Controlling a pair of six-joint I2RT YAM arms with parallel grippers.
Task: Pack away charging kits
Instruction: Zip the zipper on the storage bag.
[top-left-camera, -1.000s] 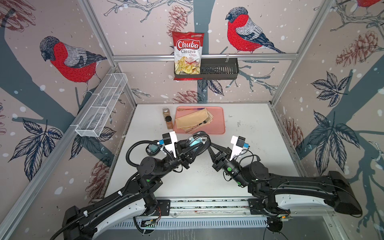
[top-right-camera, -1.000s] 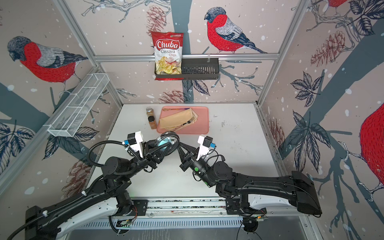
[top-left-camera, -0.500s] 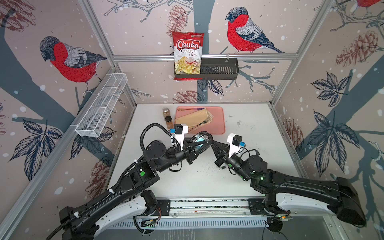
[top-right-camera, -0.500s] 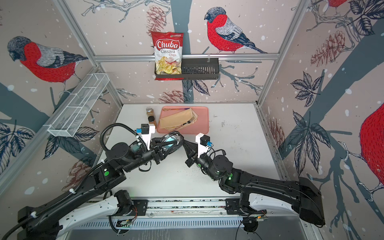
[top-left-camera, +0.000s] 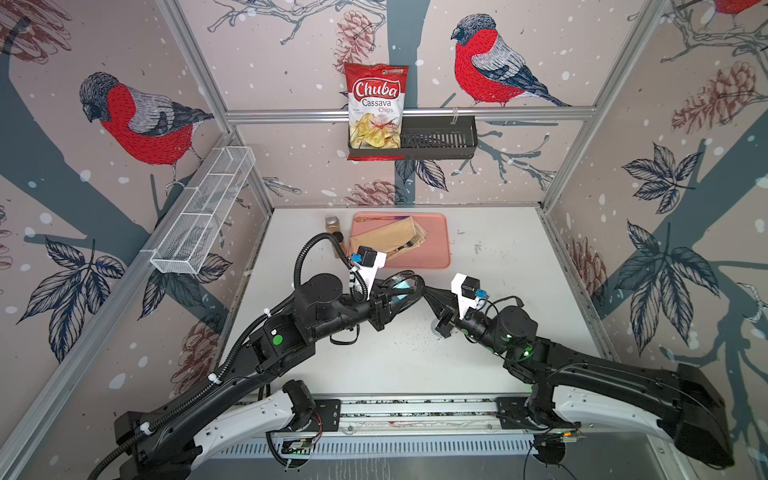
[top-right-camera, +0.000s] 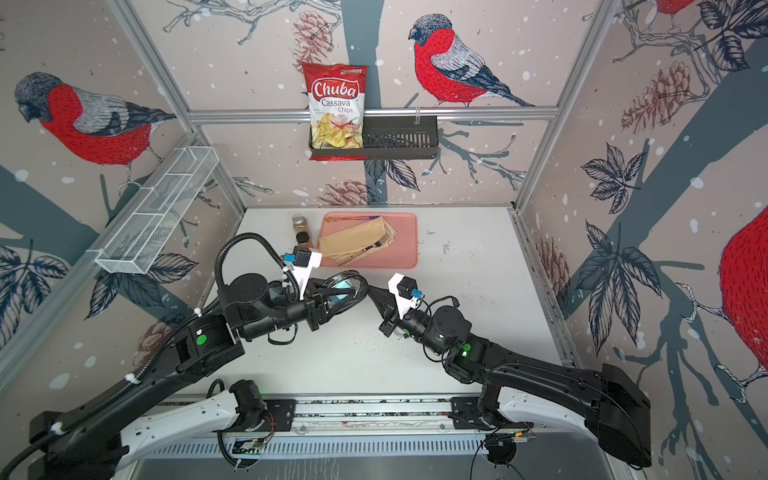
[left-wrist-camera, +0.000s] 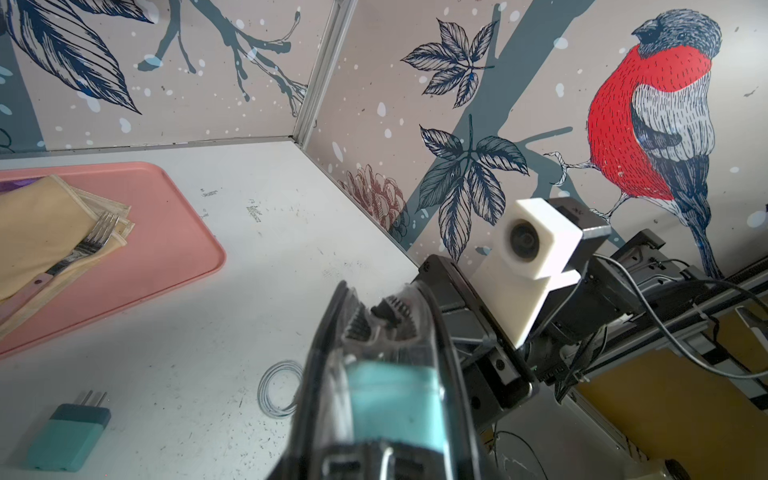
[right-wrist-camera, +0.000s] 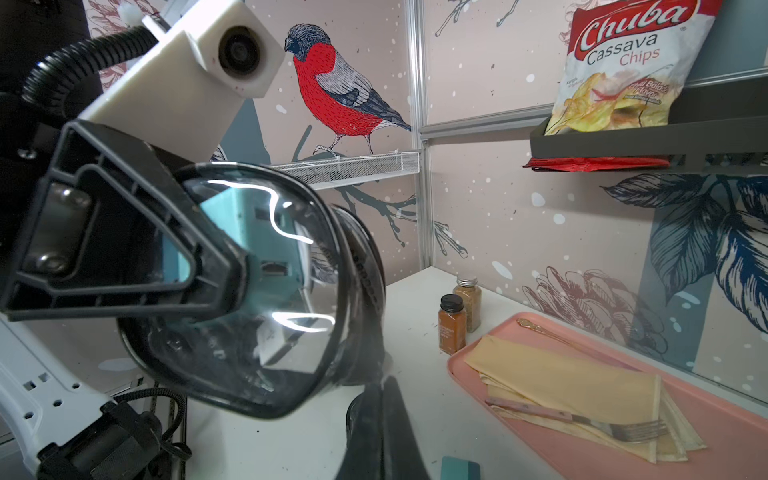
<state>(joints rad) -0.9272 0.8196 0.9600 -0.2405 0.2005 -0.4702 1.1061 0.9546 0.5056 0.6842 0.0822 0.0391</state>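
**Clerk:** Item one, nearest the front rail?
**Checker:** Left arm (top-left-camera: 266, 357) enters from 7 o'clock and right arm (top-left-camera: 582, 374) from 5 o'clock. They meet above mid-table in both top views.

**Clerk:** End effectors?
**Checker:** Left gripper (top-left-camera: 394, 297): jaws narrowed onto the case (top-left-camera: 405, 282), one finger (right-wrist-camera: 124, 249) flat against the clear lid. Right gripper (top-left-camera: 426, 290): jaws fully closed, tips at the case's rim. I cannot tell what they pinch, if anything.

**Clerk:** Case details?
**Checker:** Black, oval, held tilted above the table (top-left-camera: 498, 249), just short of the tray. Contents: one packed adapter (left-wrist-camera: 390, 399), teal, seen through the lid.

**Clerk:** Loose kit parts?
**Checker:** One loose adapter (left-wrist-camera: 68, 436), teal, prongs showing, flat on the table apart from the tray. One cable (left-wrist-camera: 278, 388), a white coil on the table, partly hidden behind the case in the left wrist view.

**Clerk:** Farther back?
**Checker:** At 12 o'clock, a pink tray (top-left-camera: 436, 249) carrying a tan napkin (top-left-camera: 390, 237) with a fork (right-wrist-camera: 582, 419) on top. At 11 o'clock, two spice jars (top-left-camera: 332, 224) just beside the tray.

**Clerk:** Walls?
**Checker:** On the back wall, a black rack (top-left-camera: 440, 137) holds a chips bag (top-left-camera: 376, 112). At 10 o'clock, a wire basket (top-left-camera: 203, 212) hangs on the side wall.
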